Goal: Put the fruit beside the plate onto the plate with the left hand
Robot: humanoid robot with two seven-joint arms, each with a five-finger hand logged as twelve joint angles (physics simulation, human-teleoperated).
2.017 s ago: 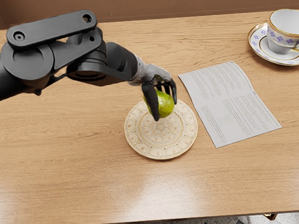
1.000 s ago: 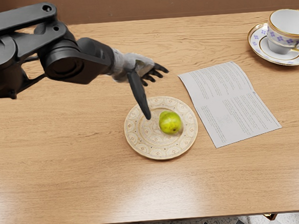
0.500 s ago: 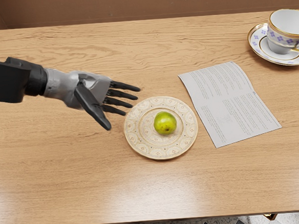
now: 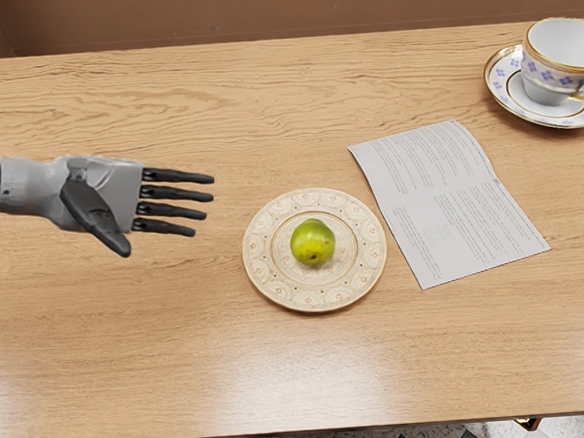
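Observation:
A yellow-green pear-like fruit lies near the middle of the round patterned plate at the table's centre. My left hand hovers well to the left of the plate, clear of it, with its dark fingers stretched straight toward the plate and nothing in them. Its grey wrist runs off the left edge. The right arm does not show.
A printed paper sheet lies flat just right of the plate. At the far right corner a white and blue cup stands on its saucer. The table's front edge runs along the bottom.
The left hand let go of the fruit over the plate, then drew back leftward with its fingers spread. The fruit rolled a little left and now rests near the plate's middle.

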